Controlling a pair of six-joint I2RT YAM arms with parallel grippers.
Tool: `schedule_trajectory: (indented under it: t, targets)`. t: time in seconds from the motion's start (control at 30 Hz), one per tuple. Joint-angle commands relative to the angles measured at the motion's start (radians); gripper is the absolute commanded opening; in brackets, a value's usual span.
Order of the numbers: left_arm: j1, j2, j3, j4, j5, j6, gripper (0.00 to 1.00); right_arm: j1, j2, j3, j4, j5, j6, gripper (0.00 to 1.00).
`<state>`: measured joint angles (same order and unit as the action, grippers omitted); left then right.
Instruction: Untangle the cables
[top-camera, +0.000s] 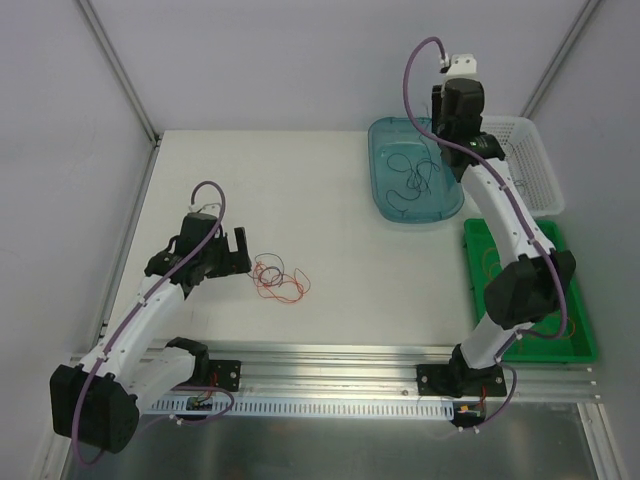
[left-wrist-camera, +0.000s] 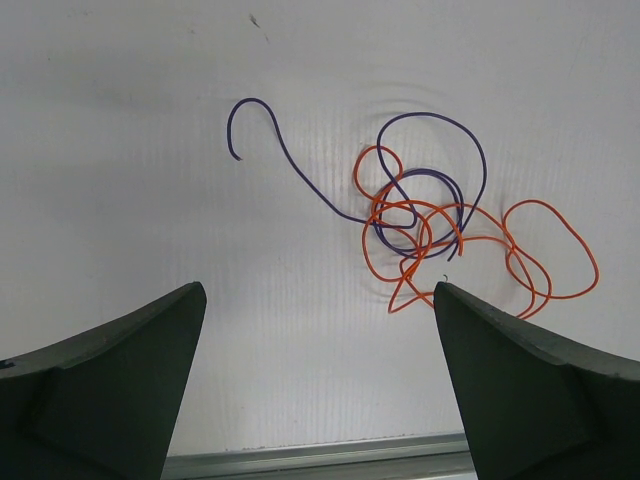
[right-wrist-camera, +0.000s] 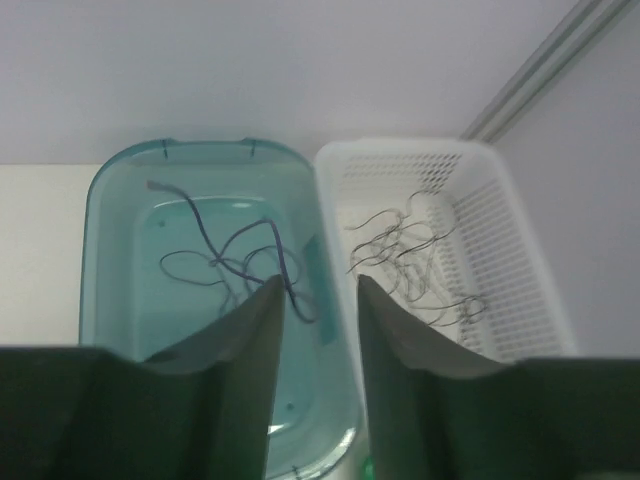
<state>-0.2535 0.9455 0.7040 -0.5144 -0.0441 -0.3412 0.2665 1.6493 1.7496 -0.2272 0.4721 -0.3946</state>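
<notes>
Reads as a robotics lab test cell, no home or shop. Bolted along an aluminium rail (top-camera: 340, 358): two robot arms, left arm (top-camera: 140, 310) at the rail's left end, right arm (top-camera: 505, 215) at its right end, wiring exposed at both bases. Beyond the rail, a plain white table (top-camera: 300, 180), boxed in by blank white panels (top-camera: 60, 130) with metal struts (top-camera: 118, 70). Beyond the rail's right end, a teal tub (top-camera: 376, 175), a white basket (top-camera: 545, 170) and a green tray (top-camera: 580, 335). Just beyond the rail's left half, loose cables (top-camera: 280, 278).

Teal tub (top-camera: 376, 170) beside white basket (top-camera: 545, 175) on white table (top-camera: 300, 190), green tray (top-camera: 583, 340) nearer.
</notes>
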Motion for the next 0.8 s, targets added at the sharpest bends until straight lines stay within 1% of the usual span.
schedule_trajectory:
  t: [0.0, 0.03, 0.1, 0.13, 0.27, 0.3, 0.37, 0.4, 0.47, 0.5, 0.53, 0.57, 0.6, 0.77]
  targets:
    - [0.010, 0.013, 0.018, 0.008, 0.003, 0.031, 0.99, -0.007, 0.079, -0.010, 0.009, -0.048, 0.056, 0.49]
    - [0.010, 0.013, 0.020, 0.008, 0.003, 0.031, 0.99, -0.006, 0.095, -0.013, -0.023, -0.071, 0.089, 0.58]
    - [0.010, 0.013, 0.017, 0.007, 0.004, 0.028, 0.99, -0.001, 0.084, -0.044, -0.043, -0.127, 0.124, 0.64]
    - [0.011, 0.012, 0.015, 0.008, 0.013, 0.027, 0.99, 0.003, 0.058, -0.059, -0.055, -0.197, 0.150, 0.66]
    - [0.011, 0.016, 0.022, 0.010, 0.043, 0.022, 0.99, 0.060, -0.020, -0.140, -0.096, -0.378, 0.180, 0.67]
    - [0.011, 0.019, 0.022, 0.010, 0.043, 0.022, 0.99, 0.091, -0.032, -0.174, -0.106, -0.462, 0.186, 0.68]
    - [0.011, 0.021, 0.020, 0.010, 0.079, 0.021, 0.99, 0.144, -0.051, -0.208, -0.129, -0.571, 0.203, 0.68]
    - [0.011, 0.021, 0.022, 0.010, 0.085, 0.019, 0.99, 0.166, -0.051, -0.228, -0.142, -0.639, 0.207, 0.68]
    - [0.010, 0.019, 0.018, 0.013, 0.104, 0.019, 0.99, 0.236, -0.039, -0.246, -0.170, -0.687, 0.227, 0.68]
    - [0.011, 0.021, 0.015, 0.013, 0.111, 0.019, 0.99, 0.255, -0.030, -0.277, -0.158, -0.743, 0.244, 0.68]
    - [0.011, 0.022, 0.017, 0.013, 0.118, 0.021, 0.99, 0.275, -0.023, -0.294, -0.141, -0.768, 0.267, 0.68]
    - [0.010, 0.027, 0.015, 0.013, 0.130, 0.021, 0.99, 0.310, -0.008, -0.317, -0.117, -0.799, 0.330, 0.68]
    - [0.010, 0.029, 0.017, 0.014, 0.139, 0.019, 0.99, 0.327, 0.003, -0.349, -0.069, -0.812, 0.351, 0.67]
    - [0.011, 0.058, 0.015, 0.017, 0.199, 0.015, 0.97, 0.451, 0.092, -0.371, 0.014, -0.817, 0.433, 0.65]
